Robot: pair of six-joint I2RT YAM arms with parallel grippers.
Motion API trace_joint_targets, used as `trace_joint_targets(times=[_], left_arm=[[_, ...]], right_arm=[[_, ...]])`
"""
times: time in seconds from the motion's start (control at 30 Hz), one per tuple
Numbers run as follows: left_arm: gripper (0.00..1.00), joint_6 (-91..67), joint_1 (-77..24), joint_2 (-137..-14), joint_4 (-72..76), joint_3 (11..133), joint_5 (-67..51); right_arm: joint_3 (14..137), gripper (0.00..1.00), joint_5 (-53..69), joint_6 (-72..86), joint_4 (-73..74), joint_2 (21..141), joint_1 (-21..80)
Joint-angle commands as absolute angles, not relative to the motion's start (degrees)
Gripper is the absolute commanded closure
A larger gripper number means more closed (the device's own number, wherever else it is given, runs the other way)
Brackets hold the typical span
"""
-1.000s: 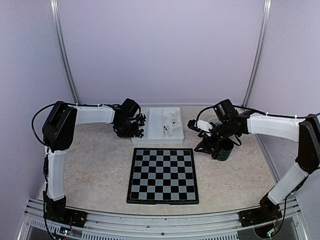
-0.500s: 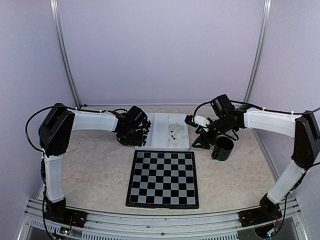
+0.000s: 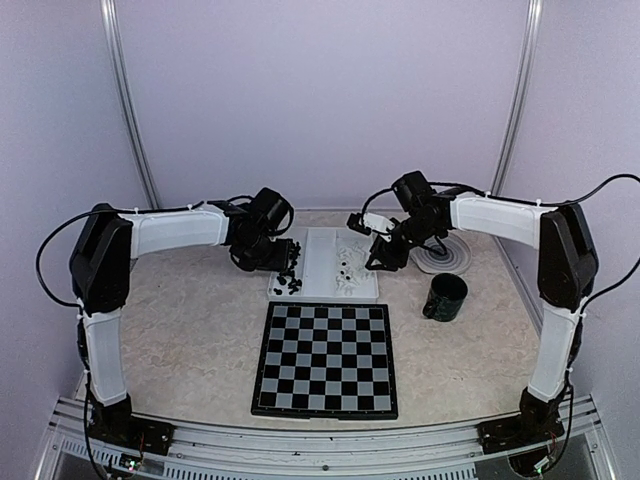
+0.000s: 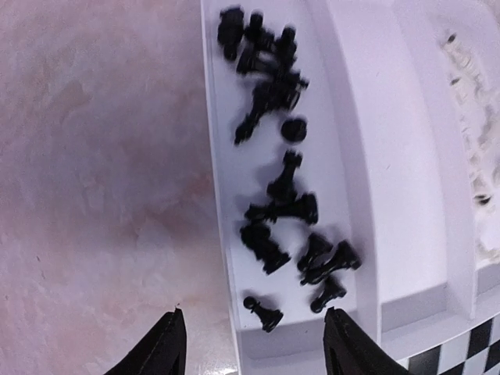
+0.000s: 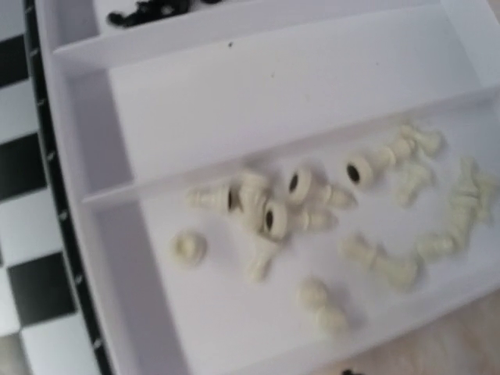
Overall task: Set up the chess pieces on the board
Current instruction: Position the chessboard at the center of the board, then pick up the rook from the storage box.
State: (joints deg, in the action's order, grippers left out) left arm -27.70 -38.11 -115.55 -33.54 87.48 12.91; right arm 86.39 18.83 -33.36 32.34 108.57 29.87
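The board [image 3: 325,358] lies flat in the middle of the table with no pieces on it. Behind it stands a white tray [image 3: 322,245]. Black chess pieces [image 4: 277,199] lie in a heap in its left compartment, and white chess pieces [image 5: 312,211] lie scattered in its right one. My left gripper [image 4: 254,345] hovers open over the black heap, a black pawn [image 4: 264,312] lying below the gap. My right gripper [image 3: 373,261] hangs over the white pieces. Its fingers are out of the right wrist view.
A dark mug [image 3: 444,296] stands right of the board. A round white plate [image 3: 447,256] lies behind the mug. The tray's middle compartment [image 5: 273,94] holds nothing. The board's edge [image 5: 31,234] shows beside the tray.
My left gripper has risen over the black pieces and its jaws have opened. The right arm has swung left, from above the mug to above the white pieces.
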Motion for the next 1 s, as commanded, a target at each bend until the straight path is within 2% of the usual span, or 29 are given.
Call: trace_joint_targets(times=[0.0, 0.1, 0.27, 0.47, 0.7, 0.97], left_arm=[[0.39, -21.90, -35.11, -113.60, -33.80, 97.16, 11.57], [0.39, -18.36, -33.40, -114.30, -30.29, 100.45, 9.85], [0.39, -13.41, -29.21, -115.27, -26.78, 102.39, 11.84], [0.39, -15.61, -24.08, -110.12, -19.59, 91.28, 7.40], [0.39, -15.35, -23.59, -109.01, -20.76, 91.75, 7.26], [0.39, -15.47, -23.47, -109.01, -20.92, 91.59, 6.85]], right_arm=[[95.20, 0.49, 21.34, -32.84, 40.30, 115.73, 29.90], [100.62, 0.46, 21.22, -32.61, 42.85, 120.34, 30.99], [106.64, 0.51, 19.59, -32.36, 47.33, 126.49, 33.27], [109.31, 0.52, 18.69, -31.47, 48.21, 129.82, 34.48], [111.72, 0.56, 18.39, -31.30, 49.47, 132.92, 35.88], [113.71, 0.68, 17.79, -29.95, 49.82, 134.80, 36.04]])
